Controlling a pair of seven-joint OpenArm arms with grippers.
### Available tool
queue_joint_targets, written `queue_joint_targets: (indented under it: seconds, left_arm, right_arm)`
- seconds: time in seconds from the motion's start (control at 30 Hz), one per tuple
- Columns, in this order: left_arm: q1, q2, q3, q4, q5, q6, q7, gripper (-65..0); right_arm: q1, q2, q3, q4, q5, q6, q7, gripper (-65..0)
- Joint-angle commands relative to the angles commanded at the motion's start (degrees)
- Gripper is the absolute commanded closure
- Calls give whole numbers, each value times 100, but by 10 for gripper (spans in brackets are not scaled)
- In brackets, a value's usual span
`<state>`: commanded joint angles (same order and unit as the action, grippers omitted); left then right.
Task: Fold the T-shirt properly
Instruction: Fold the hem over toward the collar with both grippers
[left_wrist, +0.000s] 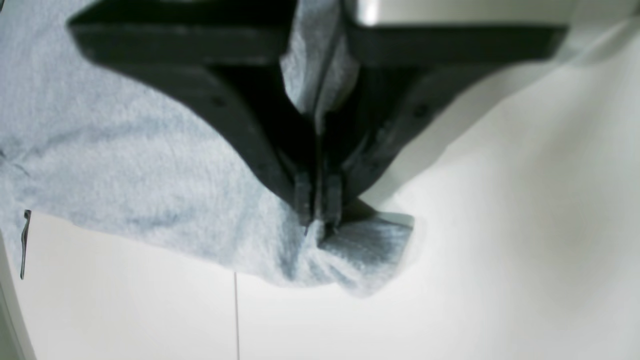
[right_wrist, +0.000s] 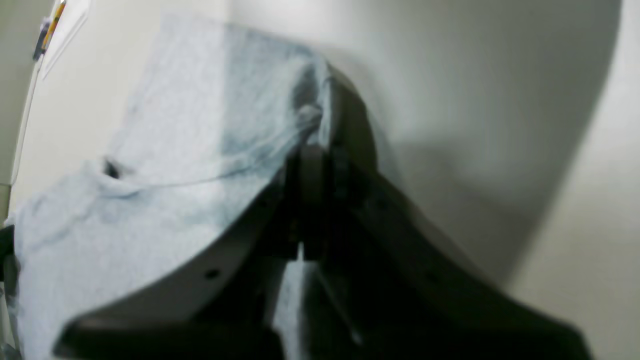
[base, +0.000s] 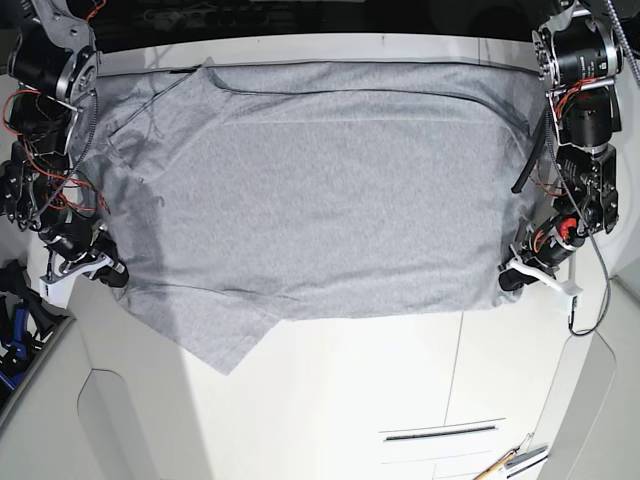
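The light grey T-shirt (base: 320, 200) lies spread wide on the white table (base: 350, 380), plain side up; no lettering shows. One sleeve (base: 225, 340) sticks out toward the front left. My left gripper (base: 508, 275) is at the shirt's right front corner. In the left wrist view it (left_wrist: 317, 220) is shut on a bunched fold of the shirt (left_wrist: 125, 150). My right gripper (base: 113, 275) is at the shirt's left front corner. In the right wrist view it (right_wrist: 320, 150) is shut on the shirt's edge (right_wrist: 190, 125).
The table front has a drawer handle (base: 430, 433), and an orange-tipped tool (base: 510, 462) lies beside it. Blue items (base: 12, 330) sit off the table's left edge. Both arms' motors and cables stand along the table's left and right sides.
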<state>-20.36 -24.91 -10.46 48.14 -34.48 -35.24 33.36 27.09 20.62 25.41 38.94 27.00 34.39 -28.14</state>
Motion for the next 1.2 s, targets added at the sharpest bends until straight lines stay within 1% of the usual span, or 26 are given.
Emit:
queue_joint_targets:
  seconds: [0.07,0.17,0.27,0.33,0.4,0.5,0.6,0.7,0.8,0.9,0.93,0.97,1.0,1.03,1.07,1.1,1.13,1.2]
  left_arm:
    - [4,-136,0,146,-48,2,101,0]
    - [13,-328,0,380,-258,-44,407,0]
    - [31,-404,0,562,-562,-452,933,0]
    - [61,-426,0,658,-868,-476,1257,0]
    - [131,-466,0,782,-1104,-476,1434,0]
    - [424,-610,-7,1191,-1215,-476,1497,0]
    - [922,-769,-7,1812,-1303,-476,1576,0]
    - [1375,-848,-7,2498,-1333,-476,1578,0]
    - [1731,-863,-7,3058,-1305,-476,1587,0]
    - [1965,-857,-7,3215,-1285,-476,1574,0]
    - [2000,-855,-7,3215,-1228,-476,1567,0]
    - [2041,-855,-7,3215,-1176,-476,1521,0]
    - [2055,-844,-7,3215,-1106,-476,1456,0]
    - [2052,-824,-7,3215,-1058,-476,1440,0]
    - [2050,-802,-7,3215,-1056,-476,1421,0]
    - [2050,-774,-7,3215,-1062,-476,1399,0]
    - [2050,-743,-7,3215,-1069,-476,1397,0]
    - [2055,-715,-4,3215,-1064,-476,1401,0]
  right_arm:
    - [0,63,0,223,175,0,-236,0]
    - [-2,155,0,590,476,11,-713,0]
    - [-15,225,0,765,780,35,-1060,0]
    - [-68,275,0,855,986,42,-1217,0]
    - [-221,321,0,1012,1141,55,-1353,0]
    - [-647,420,2,1375,1384,59,-1373,0]
    - [-1158,522,2,1928,1609,57,-1370,0]
    - [-1574,586,9,2461,1650,55,-1368,0]
    - [-1902,599,20,2800,1652,28,-1370,0]
    - [-2114,564,20,2811,1617,-13,-1366,0]
    - [-2166,542,20,2802,1530,-17,-1368,0]
    - [-2205,514,20,2802,1445,-17,-1366,-25]
    - [-2223,487,20,2800,1316,-24,-1366,-129]
    - [-2221,461,20,2798,1189,-101,-1357,-236]
    - [-2218,446,20,2798,1117,-118,-1237,-317]
    - [-2218,433,20,2798,1043,-116,-1023,-363]
    - [-2212,426,22,2798,977,-118,-785,-372]
    - [-2170,426,24,2798,905,-120,-354,-371]
